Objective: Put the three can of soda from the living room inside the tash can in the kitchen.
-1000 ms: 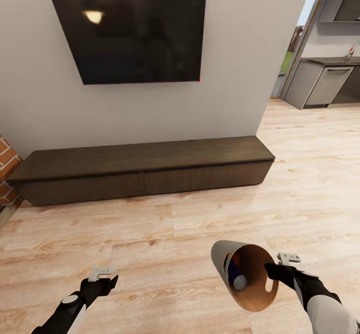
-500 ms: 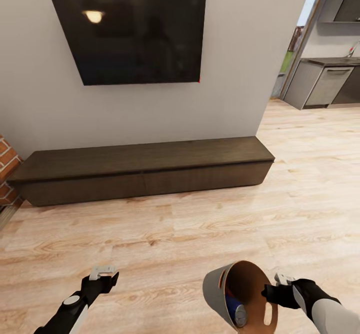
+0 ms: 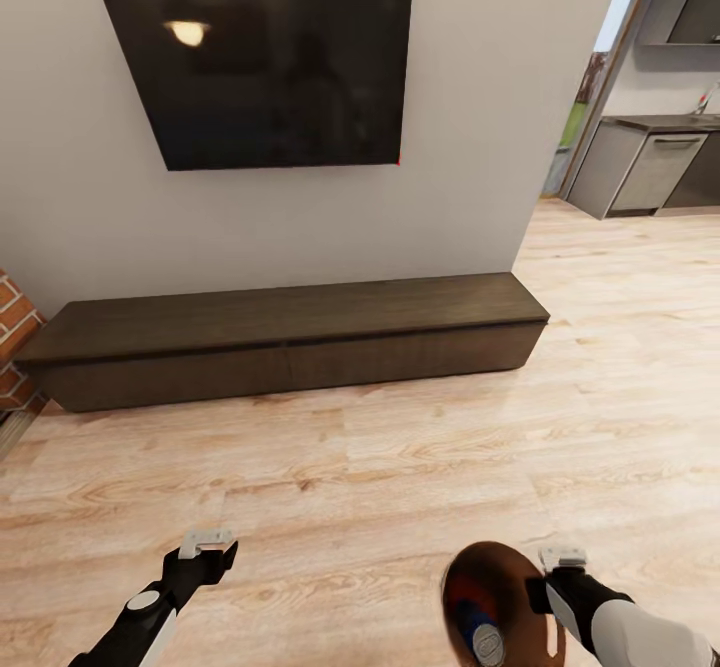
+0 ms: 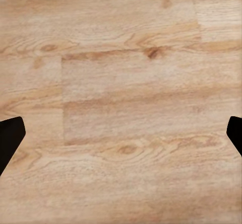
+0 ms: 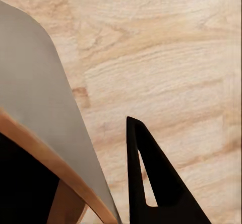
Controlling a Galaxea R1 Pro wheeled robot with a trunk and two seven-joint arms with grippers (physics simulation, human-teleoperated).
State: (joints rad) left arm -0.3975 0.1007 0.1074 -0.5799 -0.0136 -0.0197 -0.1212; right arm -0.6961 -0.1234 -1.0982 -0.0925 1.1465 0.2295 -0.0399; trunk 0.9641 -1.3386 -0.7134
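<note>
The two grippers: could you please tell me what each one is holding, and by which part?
The right gripper holds the bin by its rim. The left gripper is open and holds nothing.

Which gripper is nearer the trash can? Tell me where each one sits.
Right. The right gripper grips the tash can by its rim, low in the head view. The left gripper hangs open over bare floor, well off to the can's left.
</note>
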